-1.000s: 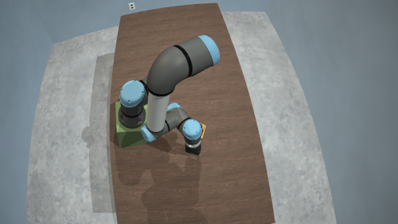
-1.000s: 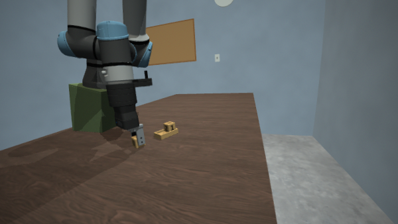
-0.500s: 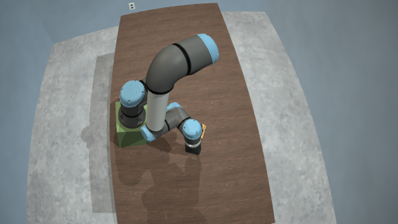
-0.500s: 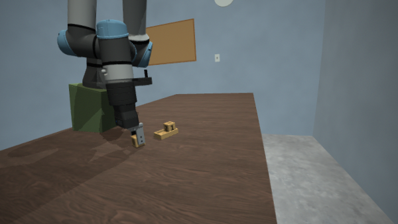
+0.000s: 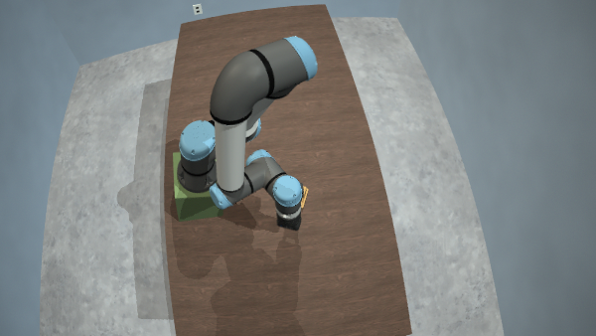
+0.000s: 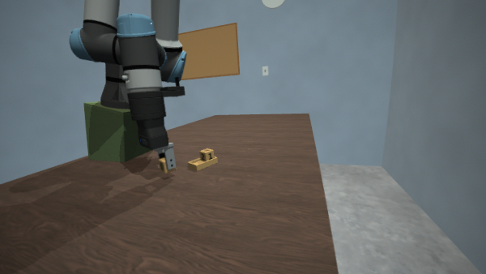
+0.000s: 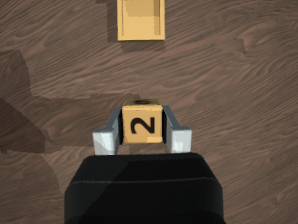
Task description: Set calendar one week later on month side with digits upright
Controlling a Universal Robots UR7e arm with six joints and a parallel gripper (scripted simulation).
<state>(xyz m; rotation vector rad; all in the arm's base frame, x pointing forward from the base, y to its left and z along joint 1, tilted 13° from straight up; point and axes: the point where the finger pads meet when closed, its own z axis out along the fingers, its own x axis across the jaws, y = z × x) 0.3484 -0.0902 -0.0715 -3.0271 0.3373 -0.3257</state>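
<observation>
On the brown table (image 5: 343, 199) (image 6: 243, 194) (image 7: 225, 75), a cube (image 6: 164, 165) (image 7: 142, 125) is gripped by its sides in the gripper (image 6: 167, 164) (image 7: 142, 117), clear of the tray (image 5: 304, 197) (image 6: 198, 165) (image 7: 141, 36), probably for turning its digit upright

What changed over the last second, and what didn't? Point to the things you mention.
The hand (image 5: 289, 223) (image 6: 167, 164) (image 7: 142, 117) rose, nearly straight up, carrying the held cube (image 6: 163, 165) (image 7: 142, 126) off the table (image 5: 343, 224) (image 6: 243, 203) (image 7: 240, 90). Most of the rise came in the last half second. No new grasp or release shows. The tray (image 5: 304, 197) (image 6: 206, 164) (image 7: 141, 38) and the other cube (image 6: 206, 154) on it stayed put.
</observation>
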